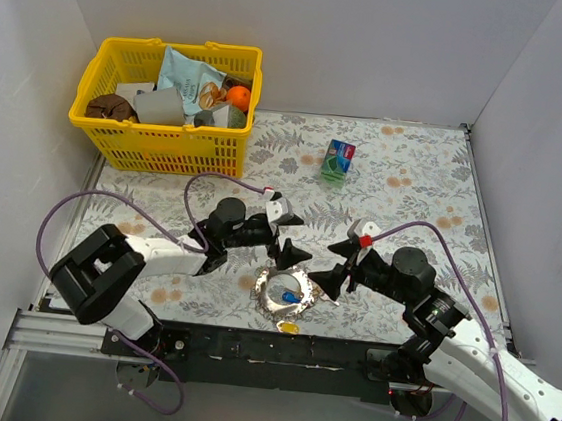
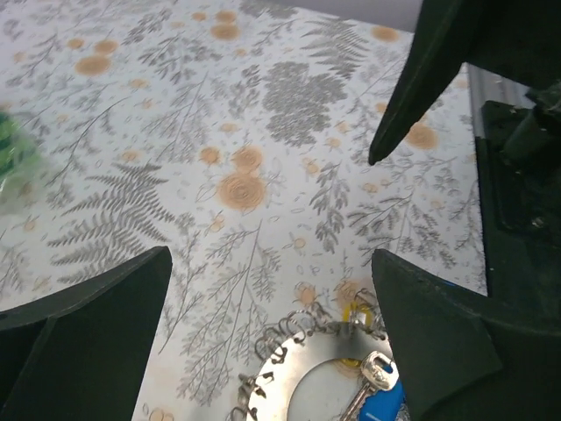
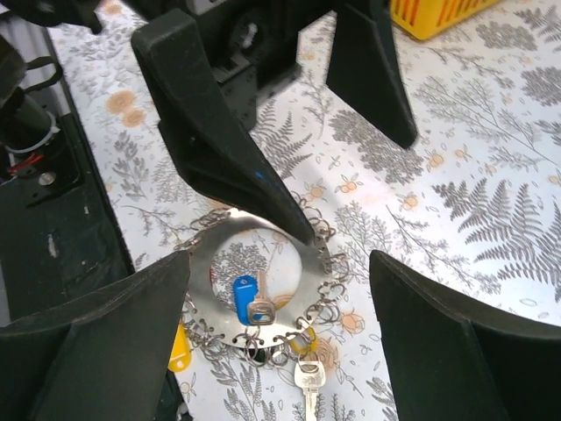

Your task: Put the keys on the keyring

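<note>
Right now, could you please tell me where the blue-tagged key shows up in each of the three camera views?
Top external: the blue-tagged key lies low in the centre, inside the keyring's opening.
Left wrist: the blue-tagged key is at the bottom edge, right of centre, partly cut off.
Right wrist: the blue-tagged key is below and left of centre, within the opening.
Shared landmark: the toothed keyring around it.

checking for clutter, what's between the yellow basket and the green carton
Only bare floral cloth lies between the yellow basket and the green carton, shown in the top view.
</note>
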Robot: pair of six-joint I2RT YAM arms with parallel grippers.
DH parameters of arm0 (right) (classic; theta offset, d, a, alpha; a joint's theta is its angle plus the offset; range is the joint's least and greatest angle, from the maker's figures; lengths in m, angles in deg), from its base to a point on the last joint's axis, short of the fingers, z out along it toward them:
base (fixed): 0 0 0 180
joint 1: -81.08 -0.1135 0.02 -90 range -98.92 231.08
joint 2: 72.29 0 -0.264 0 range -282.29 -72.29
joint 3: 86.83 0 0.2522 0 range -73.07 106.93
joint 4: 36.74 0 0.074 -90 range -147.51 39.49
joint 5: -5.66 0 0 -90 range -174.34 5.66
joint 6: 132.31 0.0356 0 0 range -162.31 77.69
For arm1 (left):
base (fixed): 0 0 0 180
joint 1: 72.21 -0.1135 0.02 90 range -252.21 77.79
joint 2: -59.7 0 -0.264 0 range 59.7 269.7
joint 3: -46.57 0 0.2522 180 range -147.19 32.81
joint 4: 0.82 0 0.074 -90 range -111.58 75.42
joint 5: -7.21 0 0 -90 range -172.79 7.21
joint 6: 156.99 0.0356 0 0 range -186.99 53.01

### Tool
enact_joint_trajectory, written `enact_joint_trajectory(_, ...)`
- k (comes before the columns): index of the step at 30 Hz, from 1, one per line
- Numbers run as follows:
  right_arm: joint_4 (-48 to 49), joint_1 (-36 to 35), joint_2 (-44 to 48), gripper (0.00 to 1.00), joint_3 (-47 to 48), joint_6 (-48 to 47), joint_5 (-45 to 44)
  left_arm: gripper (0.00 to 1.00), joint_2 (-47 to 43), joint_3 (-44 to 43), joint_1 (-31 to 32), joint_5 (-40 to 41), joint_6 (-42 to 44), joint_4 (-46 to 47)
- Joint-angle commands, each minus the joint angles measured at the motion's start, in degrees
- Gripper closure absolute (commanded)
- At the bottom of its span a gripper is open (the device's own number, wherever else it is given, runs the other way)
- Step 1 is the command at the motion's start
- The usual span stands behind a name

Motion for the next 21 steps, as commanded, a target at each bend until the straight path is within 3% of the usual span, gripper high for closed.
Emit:
enact_joint_trajectory(1, 1.5, -0.2, -0.1, 0.1, -0.5, 2.5, -8.3, 0.02, -6.8, 0.6, 0.3, 13.9, 4.5, -18.8)
enact_joint_trajectory(8, -0.7, -0.2, -0.5, 0.09, -0.2, 7.2, -22.1, 0.02, -14.8, 0.8, 0.0, 39.0, -12.5, -29.4)
enact_joint_trajectory(11, -1.6, -0.1, -0.5, 0.07, -1.1, 9.8, -29.0, 0.02, -14.8, -1.5, -0.2, 49.7, -24.5, -40.0)
enact_joint_trajectory(15, -5.5, 0.0, -1.9, 0.08, -0.9, 14.2, -39.5, 0.02, -13.3, -3.0, -0.6, 53.6, -31.1, -50.4)
enact_joint_trajectory(21, -8.6, 0.3, -2.7, 0.09, -0.8, 17.2, -44.6, 0.02, -12.5, -0.7, -0.6, 49.7, -33.7, -50.9)
